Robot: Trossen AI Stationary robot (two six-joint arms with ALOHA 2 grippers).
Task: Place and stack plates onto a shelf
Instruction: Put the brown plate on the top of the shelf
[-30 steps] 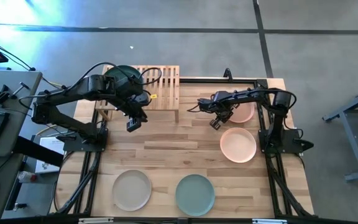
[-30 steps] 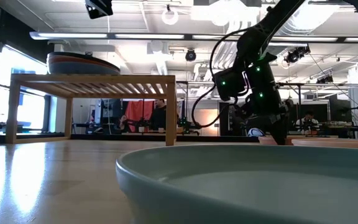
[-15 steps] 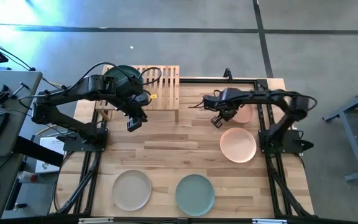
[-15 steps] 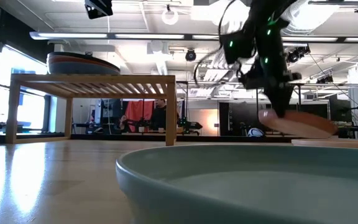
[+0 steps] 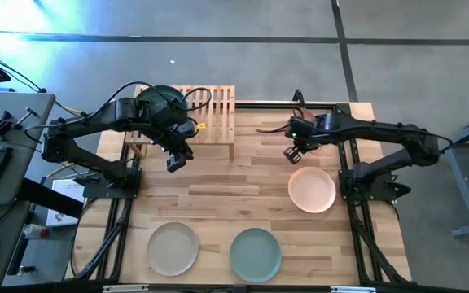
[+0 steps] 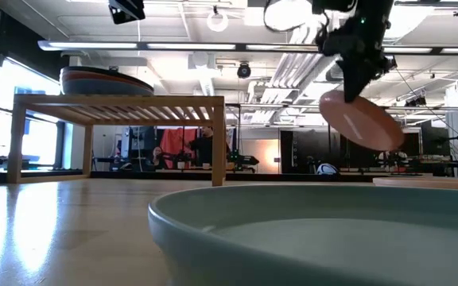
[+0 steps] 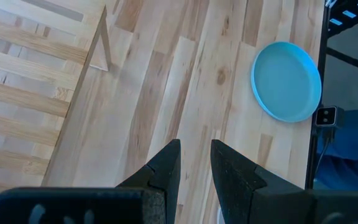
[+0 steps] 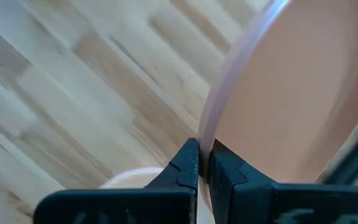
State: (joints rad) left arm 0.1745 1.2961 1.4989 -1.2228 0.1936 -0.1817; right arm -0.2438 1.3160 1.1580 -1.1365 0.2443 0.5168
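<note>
My right gripper (image 5: 294,151) hangs above the table's far right part, shut on a peach-pink plate (image 6: 362,119) that is clear of the table. A second peach-pink plate (image 5: 312,189) lies flat below it. The beige plate (image 5: 173,248) and the sage green plate (image 5: 256,254) rest near the near edge. The wooden shelf (image 5: 206,114) stands at the far left and carries a stack of plates (image 5: 163,99) with the dark teal one on top. My left gripper (image 5: 175,159) hovers just in front of the shelf, narrowly open and touching nothing. My right gripper pinches the peach-pink plate's rim (image 8: 211,134) between its two fingers, one on each face. The fingers come from above, pointing down. The plate is lifted clear and hangs tilted below them, its held rim (image 6: 342,94) higher than its free edge.
The shelf's right half (image 5: 218,110) shows bare slats. Open tabletop (image 5: 234,187) lies between the two arms. Black frame rails (image 5: 348,146) run along the table's right side. People and equipment show in the room behind in the low view.
My right gripper has risen from the tabletop with the peach-pink plate and shifted slightly toward the far edge. The plate, flat on the table a second ago, is now lifted clear and tipped steeply.
</note>
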